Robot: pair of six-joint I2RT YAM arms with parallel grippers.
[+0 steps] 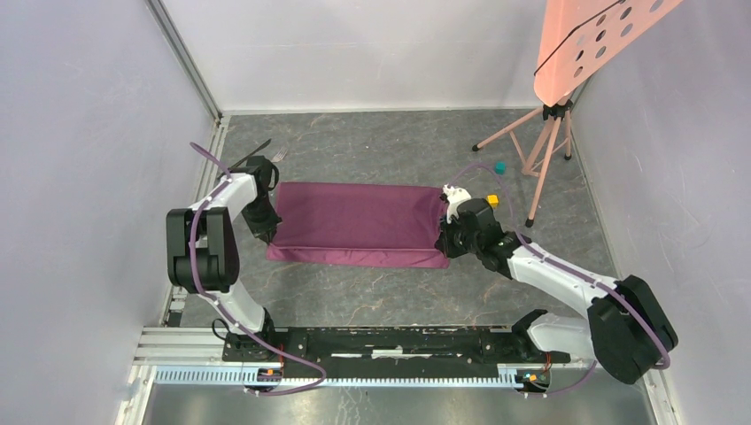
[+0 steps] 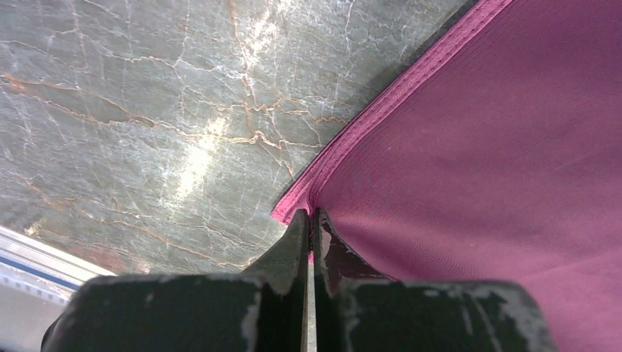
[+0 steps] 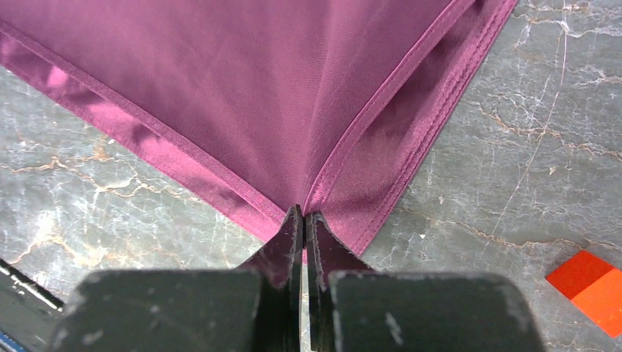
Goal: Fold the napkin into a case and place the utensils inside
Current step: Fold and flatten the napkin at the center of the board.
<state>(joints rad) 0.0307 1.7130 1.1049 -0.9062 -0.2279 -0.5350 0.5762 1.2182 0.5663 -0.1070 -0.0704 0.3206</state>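
Note:
The plum-purple napkin (image 1: 359,223) lies folded over on the grey marbled table, a wide band between the two arms. My left gripper (image 1: 266,228) is shut on the napkin's near-left corner (image 2: 297,209). At the opposite end my right gripper (image 1: 445,241) is shut on the near-right corner, where the hemmed top layer (image 3: 323,194) is drawn up off the layer under it. The silver fork (image 1: 280,155) and the dark knife (image 1: 251,154) lie side by side on the table behind the left arm, apart from the cloth.
A yellow cube (image 1: 491,200) sits just behind the right gripper, showing as an orange block (image 3: 590,290) in the right wrist view. A teal cube (image 1: 500,166) lies farther back by a pink tripod (image 1: 545,150). Walls close in on both sides.

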